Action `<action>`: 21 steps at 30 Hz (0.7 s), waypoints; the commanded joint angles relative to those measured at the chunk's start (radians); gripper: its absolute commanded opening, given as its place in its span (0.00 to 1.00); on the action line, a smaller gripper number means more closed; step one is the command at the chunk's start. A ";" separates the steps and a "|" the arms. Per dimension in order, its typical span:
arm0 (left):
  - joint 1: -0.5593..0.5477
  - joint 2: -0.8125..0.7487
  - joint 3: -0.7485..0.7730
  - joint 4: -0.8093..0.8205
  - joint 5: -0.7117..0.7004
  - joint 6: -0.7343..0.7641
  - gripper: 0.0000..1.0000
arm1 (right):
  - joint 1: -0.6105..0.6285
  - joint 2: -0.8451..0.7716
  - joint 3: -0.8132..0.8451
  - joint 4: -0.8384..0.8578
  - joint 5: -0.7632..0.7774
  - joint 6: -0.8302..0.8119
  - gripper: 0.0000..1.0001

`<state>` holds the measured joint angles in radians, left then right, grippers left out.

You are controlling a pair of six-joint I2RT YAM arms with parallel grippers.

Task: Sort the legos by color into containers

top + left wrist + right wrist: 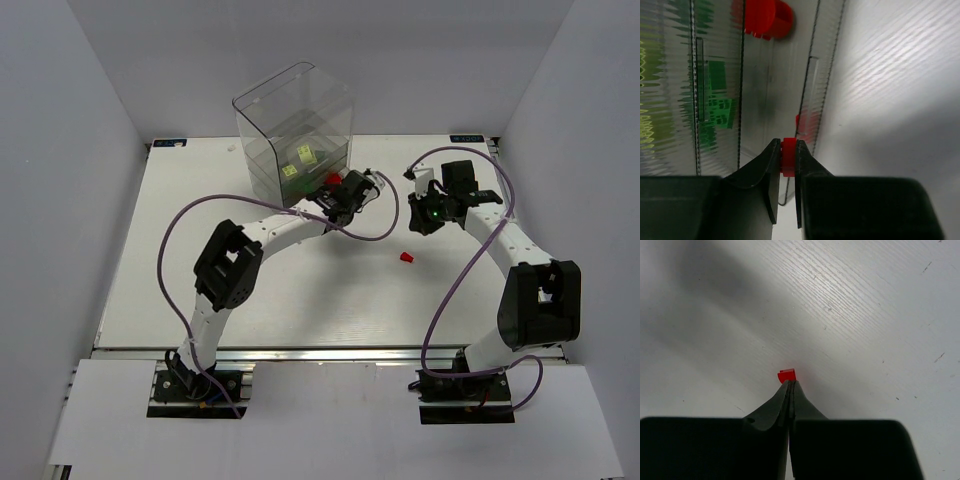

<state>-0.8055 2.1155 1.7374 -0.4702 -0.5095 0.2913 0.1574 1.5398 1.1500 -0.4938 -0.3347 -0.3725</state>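
Observation:
My left gripper is shut on a small red lego, right at the front of the clear containers. In the top view that gripper sits at the unit's lower right corner. Behind the ribbed drawer walls lie another red lego and dark green legos. Pale yellow-green legos show inside from above. My right gripper is shut, its jaws pressed flat together. A tiny red lego shows just past its tips; the one red lego on the open table lies below-left of that gripper.
Purple cables loop from both arms over the white table. Grey walls close in the table on the left, right and far sides. The left arm's elbow rises over the table's left half.

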 commanded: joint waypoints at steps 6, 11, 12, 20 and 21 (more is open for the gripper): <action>0.064 0.052 0.100 0.103 -0.167 0.086 0.00 | -0.002 -0.027 -0.003 0.006 0.014 -0.022 0.00; 0.074 0.078 0.093 0.116 -0.159 0.062 0.00 | -0.002 -0.018 -0.003 -0.008 0.000 -0.023 0.15; 0.074 0.077 0.077 0.116 -0.155 0.057 0.03 | -0.002 -0.014 -0.001 -0.009 -0.003 -0.025 0.20; 0.074 0.041 0.057 0.094 -0.156 -0.050 0.64 | -0.001 0.031 0.060 -0.169 -0.156 -0.204 0.73; 0.074 0.037 0.060 0.091 -0.156 -0.060 0.67 | -0.002 0.040 0.068 -0.196 -0.177 -0.283 0.74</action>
<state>-0.7288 2.2032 1.7912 -0.3866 -0.6487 0.2852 0.1574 1.5566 1.1645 -0.5816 -0.3977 -0.4957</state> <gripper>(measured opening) 0.653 0.732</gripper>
